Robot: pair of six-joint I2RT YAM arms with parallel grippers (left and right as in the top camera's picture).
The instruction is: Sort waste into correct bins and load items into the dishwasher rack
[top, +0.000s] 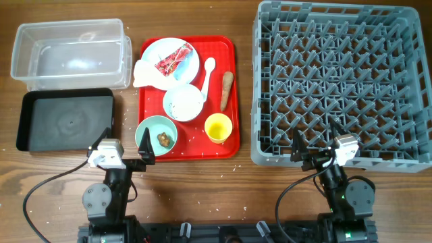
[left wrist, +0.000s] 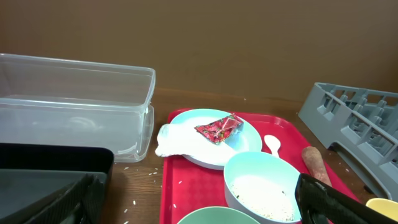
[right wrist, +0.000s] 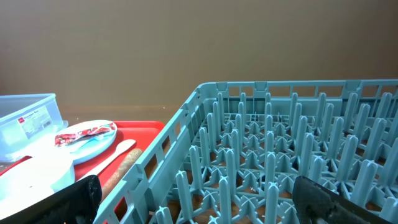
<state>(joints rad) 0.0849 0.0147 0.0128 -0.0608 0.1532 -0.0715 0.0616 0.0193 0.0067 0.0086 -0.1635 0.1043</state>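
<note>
Red plastic, the flat serving tray lies mid-table and carries most of the things. At its far left corner the pale blue plate holds the red printed snack wrapper, lying diagonally; its print is too small to read in any view. Crumpled white tissue hangs over the plate's left rim. The white spoon lies right of the plate, its bowl end at the far side. Beside it the brown sausage-shaped piece runs lengthwise a short way along the right side of the tray. The blue-white bowl sits mid-tray with rice inside (plain from the left wrist). The mint green bowl at the near left corner holds the small brown lump. The yellow cup stands at the near right.

Left of the tray sit the clear tub, far, and the black tray, near. Only the right wrist view shows a white label on the tub, probably printed but illegible. The grey rack fills the table right of the tray.

The left gripper hangs at the tray's near left corner, jaws spread wide and empty. The right gripper is over the rack's near edge, likewise spread and holding nothing.
</note>
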